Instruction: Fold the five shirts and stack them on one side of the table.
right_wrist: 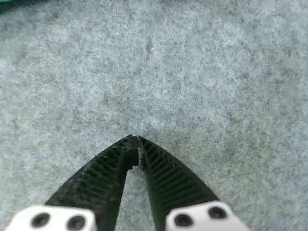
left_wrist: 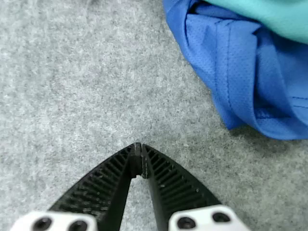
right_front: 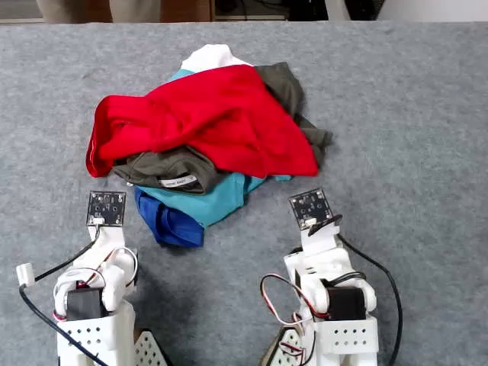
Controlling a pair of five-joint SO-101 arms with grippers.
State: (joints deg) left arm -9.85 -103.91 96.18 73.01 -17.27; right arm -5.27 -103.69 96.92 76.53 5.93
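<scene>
Left tool (left_wrist: 138, 149): mine, closed tip to tip, gripping nothing, over bare grey counter (left_wrist: 72, 86). Blue shirt (left_wrist: 250, 72) is near it, not touching. My right tool (right_wrist: 135, 142): also closed and empty, over the counter. All five shirts are unfolded in one heap mid-counter, just ahead of both arms. Red shirt (right_front: 213, 114) is on top, with the olive shirt (right_front: 164, 169) under it and the teal shirt (right_front: 217, 200) below that. Blue sticks out at the heap's near-left edge. White shirt (right_front: 210, 57) pokes out at the far side.
</scene>
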